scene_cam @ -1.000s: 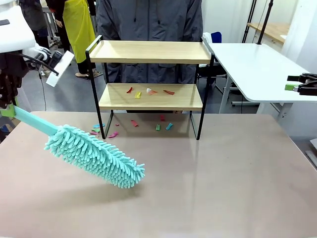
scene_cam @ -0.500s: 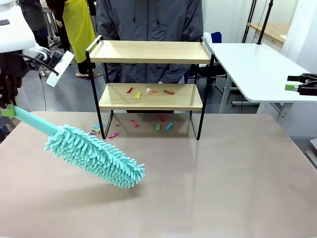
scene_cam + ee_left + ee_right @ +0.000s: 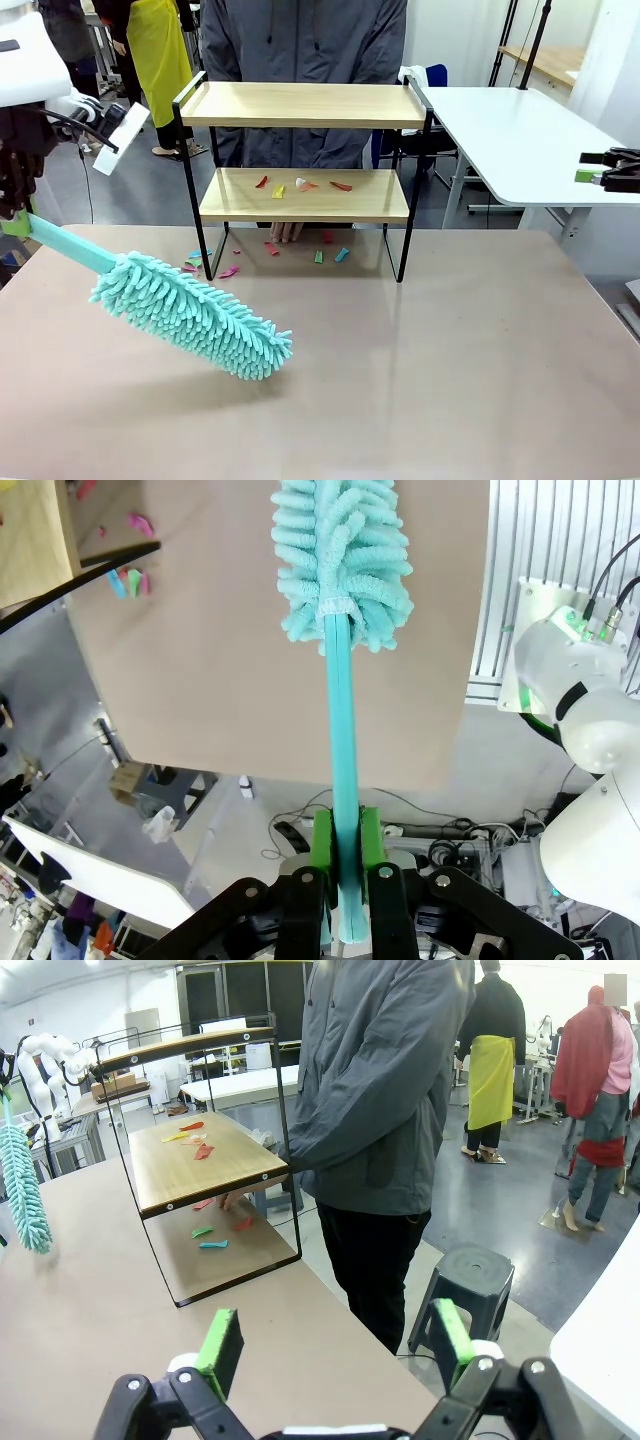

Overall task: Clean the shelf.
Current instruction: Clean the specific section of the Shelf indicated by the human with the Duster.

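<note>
At left, fingers (image 3: 322,845) astride duster handle (image 3: 342,740).

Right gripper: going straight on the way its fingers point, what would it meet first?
Most likely the person in the grey jacket, who stands straight ahead of the right gripper in its wrist view. The shelf lies to the side of that line. Depth is hard to judge.

I see the shelf (image 3: 300,105) standing upright on four thin black legs at the far side of the surface (image 3: 420,380), facing me squarely. It has two light wooden boards in a black frame. Coloured scraps (image 3: 300,185) lie scattered on the lower board, with more underneath it.
</note>
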Controlling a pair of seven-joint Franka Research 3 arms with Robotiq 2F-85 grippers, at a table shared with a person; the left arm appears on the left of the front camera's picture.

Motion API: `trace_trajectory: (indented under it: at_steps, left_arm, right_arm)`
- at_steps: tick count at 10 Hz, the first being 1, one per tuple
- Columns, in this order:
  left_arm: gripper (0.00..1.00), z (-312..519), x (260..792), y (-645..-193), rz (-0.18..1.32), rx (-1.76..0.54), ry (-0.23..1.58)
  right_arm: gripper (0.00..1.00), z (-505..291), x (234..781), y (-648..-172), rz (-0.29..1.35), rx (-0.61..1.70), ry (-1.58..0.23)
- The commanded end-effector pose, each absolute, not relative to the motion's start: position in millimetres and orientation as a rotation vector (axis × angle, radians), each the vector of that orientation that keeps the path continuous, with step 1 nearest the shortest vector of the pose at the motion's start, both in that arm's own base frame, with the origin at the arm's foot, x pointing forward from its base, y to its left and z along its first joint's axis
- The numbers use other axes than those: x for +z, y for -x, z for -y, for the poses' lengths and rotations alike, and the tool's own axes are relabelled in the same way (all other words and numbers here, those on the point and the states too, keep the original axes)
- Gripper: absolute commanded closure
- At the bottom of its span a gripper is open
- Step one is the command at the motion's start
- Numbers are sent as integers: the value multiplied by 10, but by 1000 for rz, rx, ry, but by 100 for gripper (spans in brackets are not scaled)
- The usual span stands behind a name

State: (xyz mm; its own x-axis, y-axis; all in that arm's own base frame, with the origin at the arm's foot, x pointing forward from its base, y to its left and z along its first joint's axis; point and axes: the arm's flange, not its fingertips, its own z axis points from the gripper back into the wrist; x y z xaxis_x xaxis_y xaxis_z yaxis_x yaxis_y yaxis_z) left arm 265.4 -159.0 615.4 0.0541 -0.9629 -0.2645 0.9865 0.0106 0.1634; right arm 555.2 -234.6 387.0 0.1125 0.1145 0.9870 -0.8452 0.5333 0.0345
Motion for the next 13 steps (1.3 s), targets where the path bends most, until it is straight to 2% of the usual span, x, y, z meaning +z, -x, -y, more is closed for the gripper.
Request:
trace_trajectory:
  at_steps: [1, 13]
  left_arm:
    - [87, 1575, 6186, -2631, -83, -1526, -338]
    - [87, 1575, 6186, -2631, -83, -1526, -338]
  right_arm:
    - [0, 2329, 3894, -5558, 1265, 808, -727]
    - [0, 2329, 3894, -5558, 1265, 808, -727]
